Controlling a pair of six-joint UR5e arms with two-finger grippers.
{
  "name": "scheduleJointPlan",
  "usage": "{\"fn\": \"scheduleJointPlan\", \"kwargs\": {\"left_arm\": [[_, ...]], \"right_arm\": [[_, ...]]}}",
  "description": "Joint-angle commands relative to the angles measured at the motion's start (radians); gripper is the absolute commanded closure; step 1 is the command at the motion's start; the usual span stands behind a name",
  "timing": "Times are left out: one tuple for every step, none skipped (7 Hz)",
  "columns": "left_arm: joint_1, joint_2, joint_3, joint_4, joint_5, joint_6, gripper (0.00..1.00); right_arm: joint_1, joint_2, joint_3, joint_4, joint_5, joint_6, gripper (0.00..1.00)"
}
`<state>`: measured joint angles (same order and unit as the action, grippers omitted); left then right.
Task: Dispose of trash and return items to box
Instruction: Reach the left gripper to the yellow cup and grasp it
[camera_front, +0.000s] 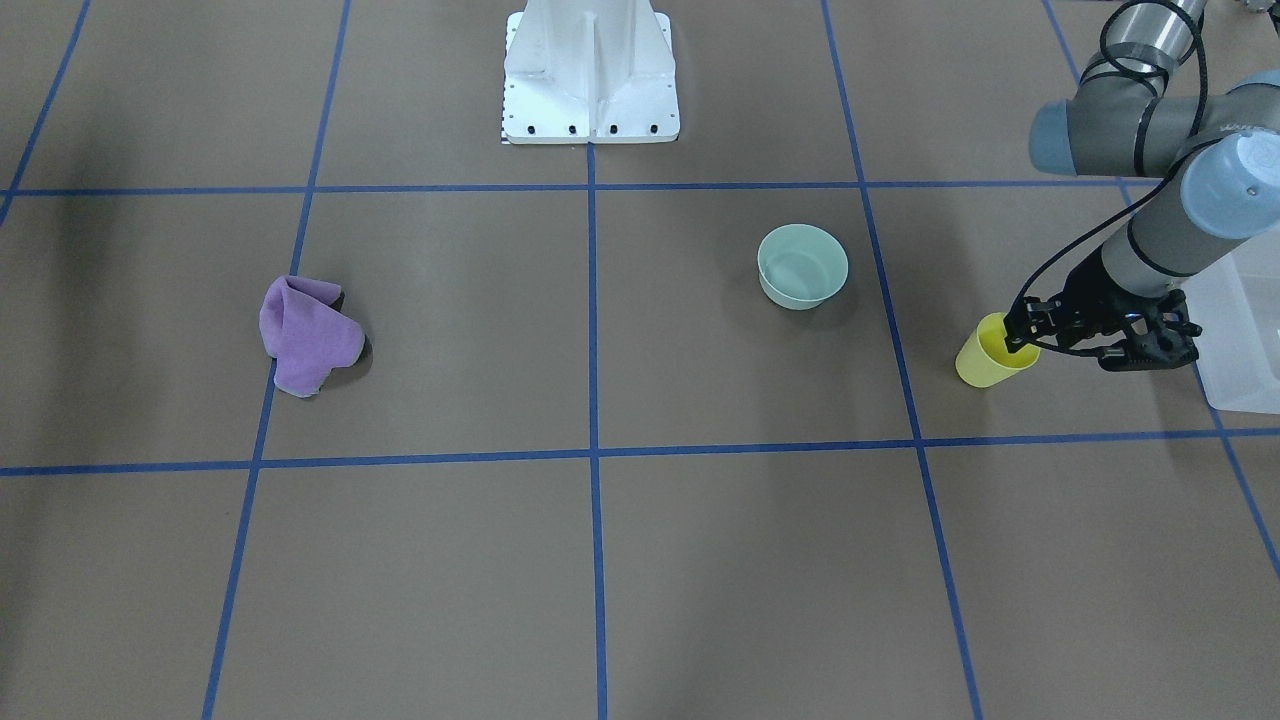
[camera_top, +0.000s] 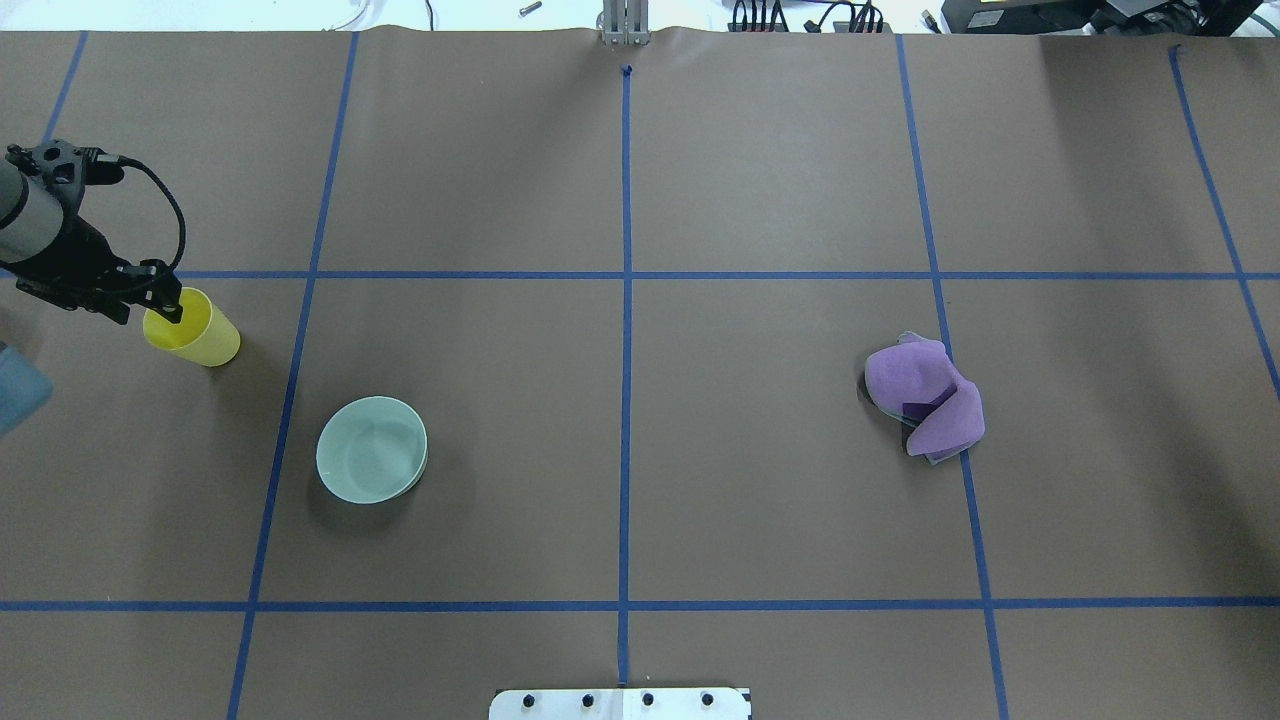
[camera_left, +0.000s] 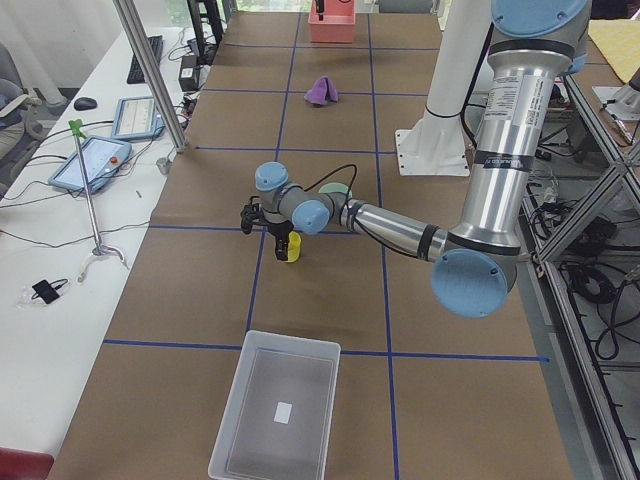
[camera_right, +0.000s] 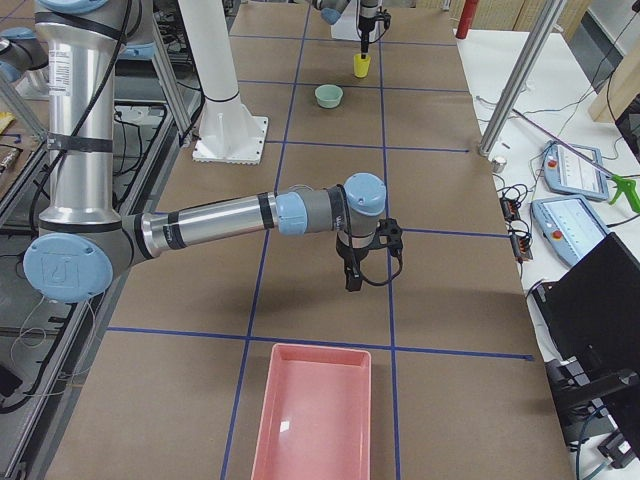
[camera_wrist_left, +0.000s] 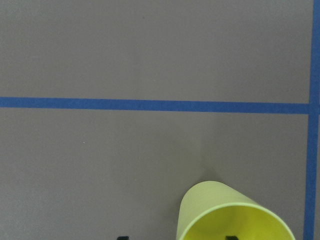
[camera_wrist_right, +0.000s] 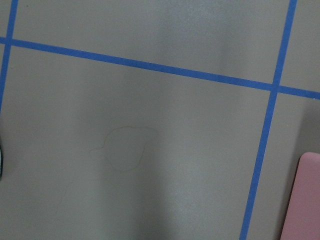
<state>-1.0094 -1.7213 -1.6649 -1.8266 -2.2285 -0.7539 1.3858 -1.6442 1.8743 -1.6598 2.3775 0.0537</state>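
Observation:
The yellow cup (camera_front: 990, 355) stands on the table by the box (camera_front: 1240, 340), a translucent bin that also shows in the exterior left view (camera_left: 280, 400). My left gripper (camera_front: 1018, 335) is open and straddles the cup's rim, one finger inside and one outside. In the left wrist view the cup (camera_wrist_left: 230, 212) sits at the bottom edge with the fingertips (camera_wrist_left: 123, 238) wide apart. The mint-green bowl (camera_front: 802, 265) sits upright and empty toward the table's middle. My right gripper (camera_right: 352, 280) hangs over bare table; I cannot tell whether it is open or shut.
A crumpled purple cloth (camera_front: 305, 335) lies on the robot's right side of the table. A pink tray (camera_right: 310, 410) sits at the table's right end, near the right gripper. The white robot base (camera_front: 590, 75) stands at the table's back middle.

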Motion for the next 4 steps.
{"fn": "scheduleJointPlan", "kwargs": {"left_arm": [[0.0, 0.002, -0.003, 0.004, -0.023, 0.002, 1.0], [-0.001, 0.003, -0.009, 0.012, -0.034, 0.007, 1.0], [-0.017, 0.009, -0.016, 0.013, -0.101, 0.014, 1.0], [-0.085, 0.014, -0.05, 0.021, -0.153, 0.018, 1.0]], "right_arm": [[-0.007, 0.001, -0.003, 0.0, 0.0, 0.0, 0.0], [-0.008, 0.003, -0.001, 0.0, 0.0, 0.0, 0.0], [-0.011, 0.006, -0.003, 0.0, -0.001, 0.002, 0.0], [-0.011, 0.009, -0.001, 0.0, -0.001, 0.0, 0.0]]}}
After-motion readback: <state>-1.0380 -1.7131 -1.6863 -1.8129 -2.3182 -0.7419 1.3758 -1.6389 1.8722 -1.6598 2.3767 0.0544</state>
